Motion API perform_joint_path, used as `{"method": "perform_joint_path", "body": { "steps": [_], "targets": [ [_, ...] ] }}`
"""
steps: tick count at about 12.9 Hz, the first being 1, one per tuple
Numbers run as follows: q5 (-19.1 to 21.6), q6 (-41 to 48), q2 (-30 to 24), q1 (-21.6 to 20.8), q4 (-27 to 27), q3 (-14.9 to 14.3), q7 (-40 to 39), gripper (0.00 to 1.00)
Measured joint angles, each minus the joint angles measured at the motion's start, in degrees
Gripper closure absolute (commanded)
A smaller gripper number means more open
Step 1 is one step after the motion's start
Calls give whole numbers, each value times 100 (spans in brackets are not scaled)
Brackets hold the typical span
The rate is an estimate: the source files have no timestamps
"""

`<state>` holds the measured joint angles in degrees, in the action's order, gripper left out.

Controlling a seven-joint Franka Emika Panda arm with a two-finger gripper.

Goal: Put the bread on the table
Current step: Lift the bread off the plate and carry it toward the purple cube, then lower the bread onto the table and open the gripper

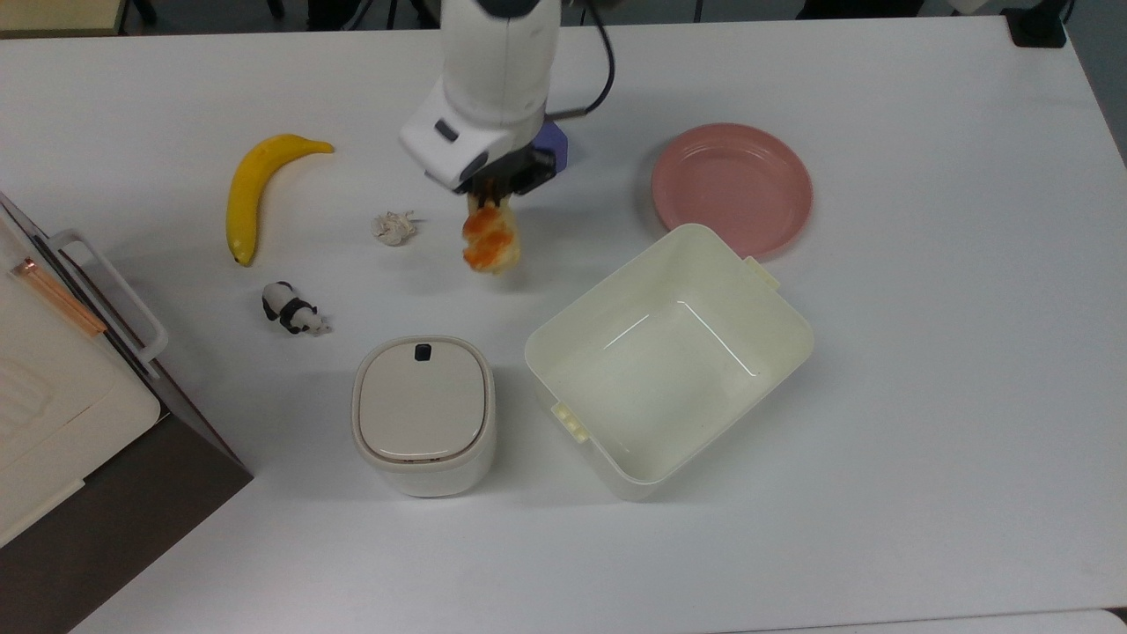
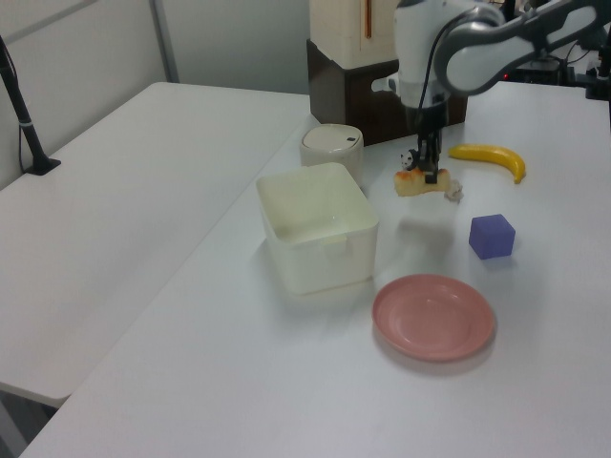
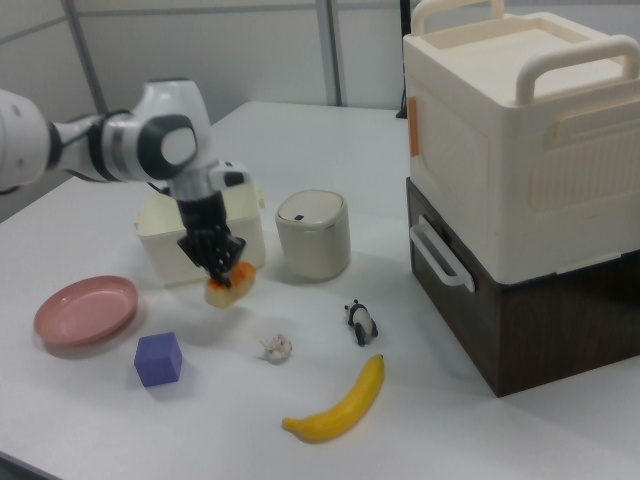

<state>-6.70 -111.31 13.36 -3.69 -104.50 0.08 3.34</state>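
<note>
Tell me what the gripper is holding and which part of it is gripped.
The gripper holds the bread, pinched at its end nearest the purple cube; the rest of the bun sticks out free, above the table.

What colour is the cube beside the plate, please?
The cube is purple, clearest in the left view.

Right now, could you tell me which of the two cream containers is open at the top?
The larger square tub beside the pink plate; its top is open, while the smaller bin has a lid on.
</note>
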Motion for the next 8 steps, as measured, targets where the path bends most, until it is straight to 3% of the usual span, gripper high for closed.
{"method": "perform_joint_path", "body": {
  "steps": [1,2,3,4,5,8],
  "targets": [
    [-51,-128,147,57,0,0,0,75],
    [-93,-274,339,113,3,0,0,55],
    [-110,-355,463,132,9,0,0,23],
    [-111,-397,509,132,24,1,0,9],
    [-111,-400,511,132,48,3,0,0],
    [-110,-380,476,131,444,14,0,0]
  ]
}}
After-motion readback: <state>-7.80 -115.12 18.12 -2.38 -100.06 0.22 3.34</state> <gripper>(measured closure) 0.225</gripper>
